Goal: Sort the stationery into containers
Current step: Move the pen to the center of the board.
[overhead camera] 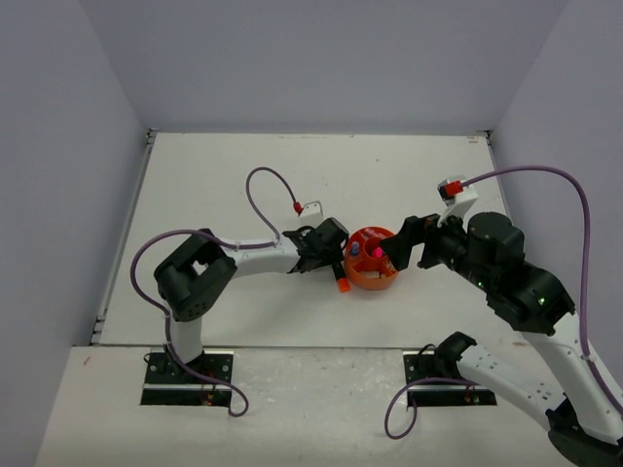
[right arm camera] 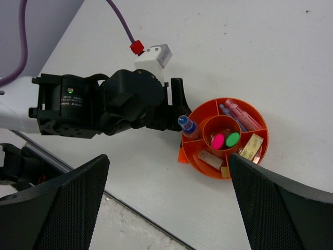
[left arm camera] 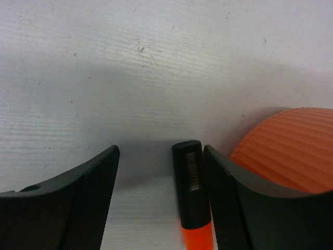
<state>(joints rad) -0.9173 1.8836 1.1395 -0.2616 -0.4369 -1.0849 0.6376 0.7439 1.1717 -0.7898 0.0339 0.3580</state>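
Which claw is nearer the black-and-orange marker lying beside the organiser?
Left. The left claw straddles the black-and-orange marker, jaws open around it. The right claw hangs open above the orange organiser, on the side away from the marker.

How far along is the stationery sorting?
Mostly done: the orange organiser holds a pink-capped marker and a green-capped marker in its centre cup, a blue marker and more around it. In hand: the open left gripper straddles the orange-capped marker. Left: gripping it and dropping it in.
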